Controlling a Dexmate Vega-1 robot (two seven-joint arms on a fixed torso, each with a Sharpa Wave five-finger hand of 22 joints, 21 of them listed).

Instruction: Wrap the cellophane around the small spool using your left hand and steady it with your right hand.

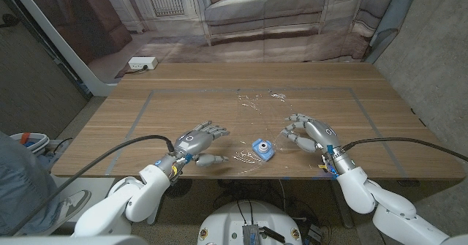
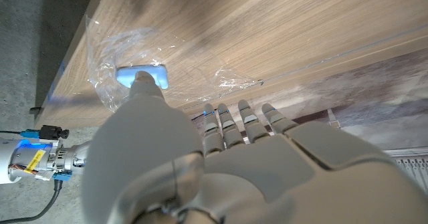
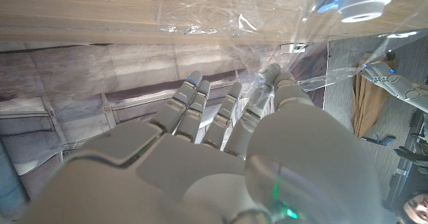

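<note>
Flanking the small spool (image 1: 261, 150), our left hand (image 1: 199, 138) waits open, holding nothing, and our right hand pinches the edge of the cellophane; the spool sits between them on the cellophane (image 1: 256, 124), seemingly staged for wrapping

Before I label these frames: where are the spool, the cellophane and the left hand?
spool (image 1: 261, 150), head view, on its blue top face.
cellophane (image 1: 256, 102), head view, on its crinkled far part.
left hand (image 1: 196, 141), head view, on the back of the hand.
</note>
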